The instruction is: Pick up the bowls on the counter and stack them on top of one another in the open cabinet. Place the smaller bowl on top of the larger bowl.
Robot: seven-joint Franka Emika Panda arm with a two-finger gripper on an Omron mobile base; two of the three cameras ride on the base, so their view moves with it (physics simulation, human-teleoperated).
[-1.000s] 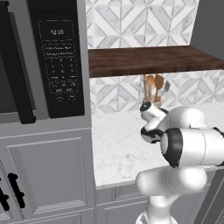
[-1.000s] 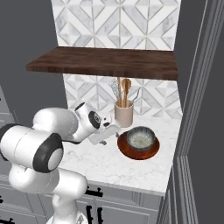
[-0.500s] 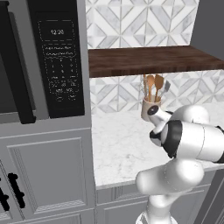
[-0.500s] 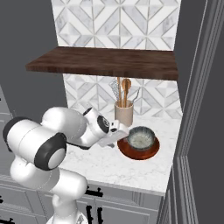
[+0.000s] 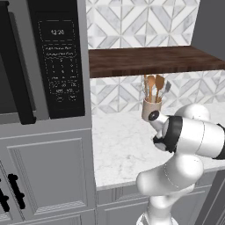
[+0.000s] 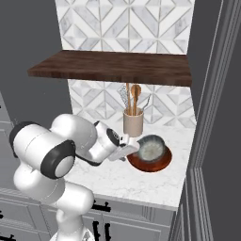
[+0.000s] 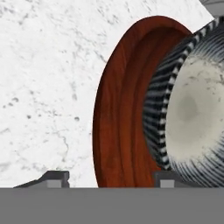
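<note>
On counter (image 6: 113, 176) right end | grey bowl (image 6: 150, 147) inside brown bowl (image 6: 149, 161) | fingers (image 7: 54, 178) straddle brown rim

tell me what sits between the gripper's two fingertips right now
In the hand view, the larger bowl's left rim sits between the fingertips.

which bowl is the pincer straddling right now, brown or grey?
The brown bowl: the wide, shallow one underneath. The pincer has one fingertip outside its rim and one inside, against the small grey bowl sitting in it.
</note>
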